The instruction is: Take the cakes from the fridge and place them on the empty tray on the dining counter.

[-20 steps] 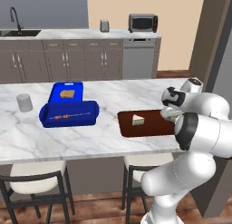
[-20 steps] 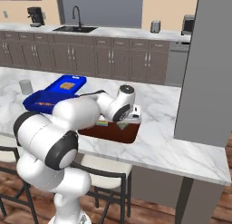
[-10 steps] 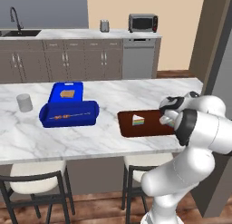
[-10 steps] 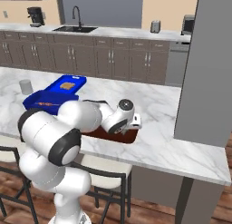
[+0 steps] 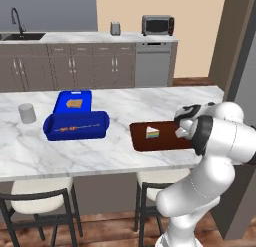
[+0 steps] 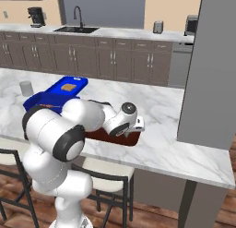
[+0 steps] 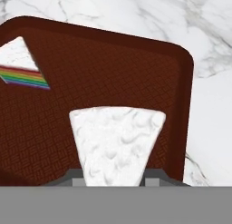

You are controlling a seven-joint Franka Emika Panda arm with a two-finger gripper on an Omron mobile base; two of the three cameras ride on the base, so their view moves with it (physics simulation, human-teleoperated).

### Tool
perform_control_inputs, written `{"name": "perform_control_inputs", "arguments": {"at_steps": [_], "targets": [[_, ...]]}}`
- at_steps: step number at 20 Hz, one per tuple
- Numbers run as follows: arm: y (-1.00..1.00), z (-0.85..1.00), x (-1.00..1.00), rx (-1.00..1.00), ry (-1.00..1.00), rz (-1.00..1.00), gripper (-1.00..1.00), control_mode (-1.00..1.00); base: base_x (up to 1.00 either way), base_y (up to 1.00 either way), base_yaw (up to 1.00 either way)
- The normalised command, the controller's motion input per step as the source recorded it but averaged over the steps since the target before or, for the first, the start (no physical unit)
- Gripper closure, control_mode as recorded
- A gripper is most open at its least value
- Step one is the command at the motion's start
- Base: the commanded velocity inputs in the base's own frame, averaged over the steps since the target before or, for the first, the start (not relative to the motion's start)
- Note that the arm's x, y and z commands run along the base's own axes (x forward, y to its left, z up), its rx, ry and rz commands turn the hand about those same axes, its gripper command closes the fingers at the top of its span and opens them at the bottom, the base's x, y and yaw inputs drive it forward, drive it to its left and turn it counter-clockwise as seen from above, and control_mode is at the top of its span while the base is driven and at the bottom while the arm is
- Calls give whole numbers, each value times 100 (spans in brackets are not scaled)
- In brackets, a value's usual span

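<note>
The tray (image 5: 142, 141) lies on the marble counter (image 5: 120, 103), near its right end, and holds one cake (image 5: 152, 133) resting flat on the brown floor toward the tray's left part, rainbow layers facing the stools. In the hand view this slice (image 7: 20, 64) sits in the upper left corner of the tray (image 7: 113, 73), while a second slice (image 7: 115, 143), its white frosted top up and its narrow end toward the camera, stands between the finger tips over the tray floor, near the right rim; whether its underside touches the tray cannot be told. Left of the tray, well apart from it, a blue box (image 5: 75, 118) lies with its lid open, a small brown item on the lid and a thin orange-brown thing inside the tub. A grey cup (image 5: 27, 113) stands further left. The arm rises from the floor by the stools, bends at the elbow and reaches low across the counter edge, with the hand lying almost level over the tray's right end. The gripper (image 7: 113, 175) is clamped on the second slice, its tips pressed to the wedge's two sides, jaws about the slice's width apart.
</note>
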Motion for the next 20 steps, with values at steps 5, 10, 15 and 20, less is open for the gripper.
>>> {"name": "perform_control_inputs", "arguments": {"at_steps": [5,10,15,20], "targets": [[0,-7,5,0,0,0,100,-100,0,0,0],[0,-16,10,0,0,0,100,-100,0,0,0],[0,-20,18,0,0,0,100,-100,0,0,0],[0,-22,17,0,0,0,100,-100,0,0,0]]}}
